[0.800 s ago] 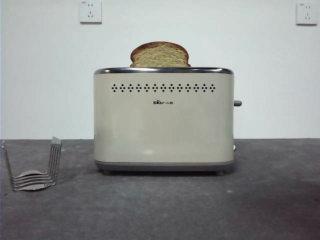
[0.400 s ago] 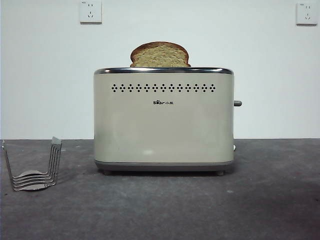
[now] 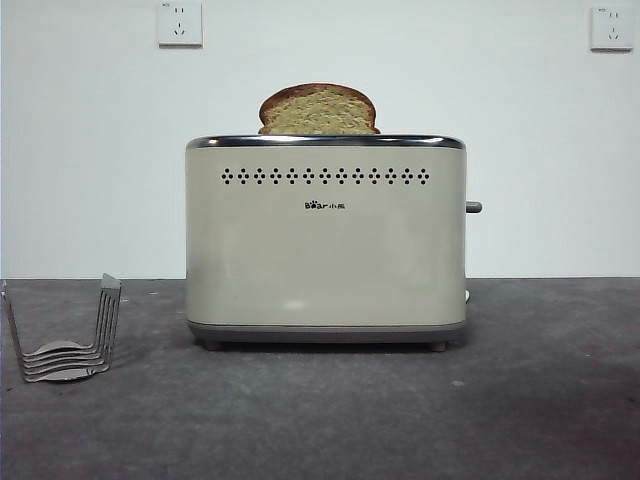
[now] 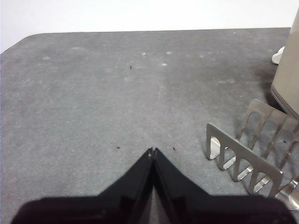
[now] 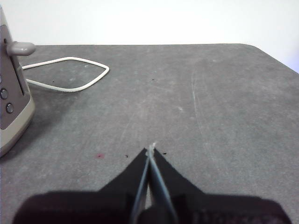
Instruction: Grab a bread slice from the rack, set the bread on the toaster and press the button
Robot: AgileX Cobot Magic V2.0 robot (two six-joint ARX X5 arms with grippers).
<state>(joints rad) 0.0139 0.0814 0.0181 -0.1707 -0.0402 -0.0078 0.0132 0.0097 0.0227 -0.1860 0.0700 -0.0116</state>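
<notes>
The slice of bread (image 3: 318, 110) stands upright in the top of the cream toaster (image 3: 325, 245), its domed crust showing above the chrome rim. The dark grey button (image 3: 473, 207) sticks out of the toaster's right end, high up; the right wrist view also shows this button (image 5: 19, 47). The wire rack (image 3: 66, 335) sits bare on the table at the left, and the same rack (image 4: 250, 151) lies beside my left gripper (image 4: 153, 151), which is shut with nothing held. My right gripper (image 5: 151, 150) is shut over bare table, well apart from the toaster (image 5: 11, 98).
A white power cord (image 5: 70, 74) loops on the table behind the toaster's button end. Two wall sockets (image 3: 180, 22) hang high on the white wall. The grey table (image 3: 320, 420) runs in front of the toaster.
</notes>
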